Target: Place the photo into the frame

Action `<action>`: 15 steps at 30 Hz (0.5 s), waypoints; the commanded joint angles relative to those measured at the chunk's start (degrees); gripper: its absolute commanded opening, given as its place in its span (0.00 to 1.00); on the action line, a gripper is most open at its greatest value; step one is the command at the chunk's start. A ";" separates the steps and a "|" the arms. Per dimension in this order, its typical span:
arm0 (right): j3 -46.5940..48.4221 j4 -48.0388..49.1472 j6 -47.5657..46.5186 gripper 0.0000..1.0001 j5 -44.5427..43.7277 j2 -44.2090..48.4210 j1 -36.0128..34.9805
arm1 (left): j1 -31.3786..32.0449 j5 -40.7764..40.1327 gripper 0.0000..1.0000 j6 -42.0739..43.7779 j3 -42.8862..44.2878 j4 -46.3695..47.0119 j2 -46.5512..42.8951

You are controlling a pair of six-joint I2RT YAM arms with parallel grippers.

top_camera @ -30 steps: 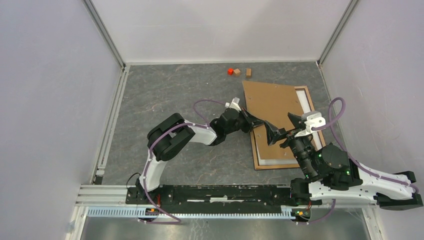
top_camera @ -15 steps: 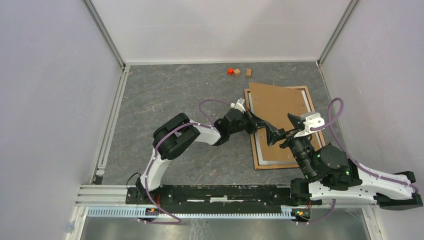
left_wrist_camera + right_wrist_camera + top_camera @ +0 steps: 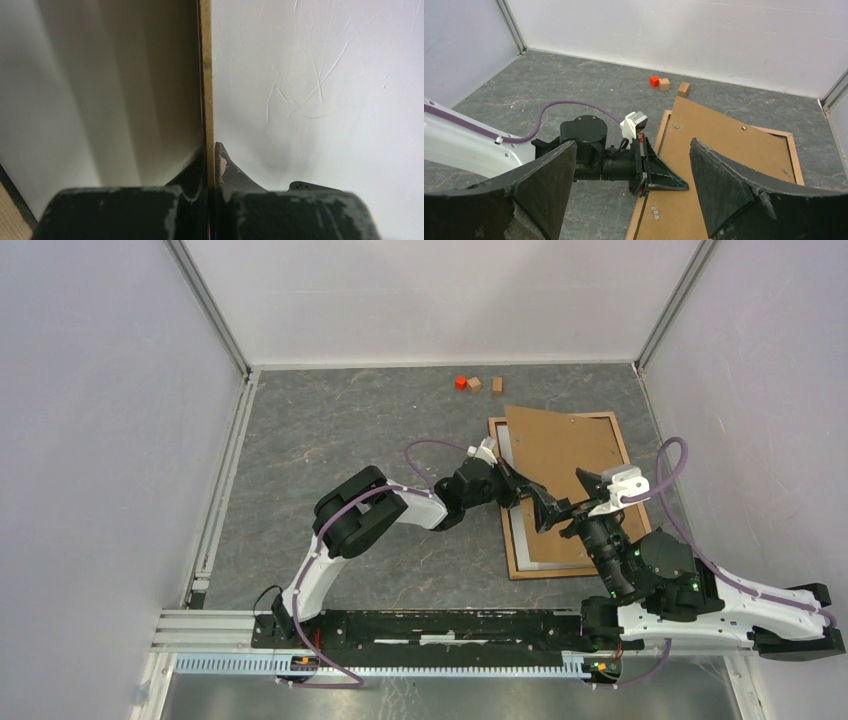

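Observation:
The frame [image 3: 545, 573] lies flat right of centre, light-wood rails up; the right wrist view shows its rail [image 3: 795, 155]. A plain brown backing board [image 3: 565, 445] lies tilted over it and covers most of the opening. My left gripper [image 3: 525, 495] is shut on the board's left edge; the left wrist view shows that thin edge [image 3: 206, 75] pinched in the left gripper [image 3: 210, 150]. My right gripper [image 3: 568, 498] hovers open well above the board [image 3: 724, 150], holding nothing. In its own view the right gripper [image 3: 631, 145] faces the left gripper [image 3: 674, 184]. The photo is hidden.
A red cube [image 3: 460, 383] and two small wooden blocks [image 3: 474, 384] [image 3: 497, 385] sit near the back wall. White walls with metal posts enclose the grey floor [image 3: 350, 440]. The arms' base rail [image 3: 430, 625] runs along the near edge.
My left gripper has carried the backing board to the right, so it now lies mostly within the frame's outline. The right gripper has stayed open in the same spot.

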State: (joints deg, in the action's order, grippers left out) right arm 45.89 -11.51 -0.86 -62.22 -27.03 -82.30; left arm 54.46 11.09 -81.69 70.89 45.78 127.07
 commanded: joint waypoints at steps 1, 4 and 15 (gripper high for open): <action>-0.67 0.30 0.78 0.88 -1.14 0.50 -0.21 | 0.28 0.57 0.02 3.92 3.37 4.09 -0.24; -0.70 0.00 0.78 0.88 -1.19 0.55 -0.23 | 0.13 0.85 0.02 4.06 3.32 3.98 0.08; -1.15 -0.75 2.79 0.88 -1.48 1.61 -0.23 | -1.01 1.47 0.03 3.78 3.42 3.67 1.25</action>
State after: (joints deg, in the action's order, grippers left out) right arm 45.12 -12.23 0.71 -62.24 -26.35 -82.30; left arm 54.06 11.20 -81.06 71.55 45.32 127.90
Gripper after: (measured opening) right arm 0.883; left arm 0.047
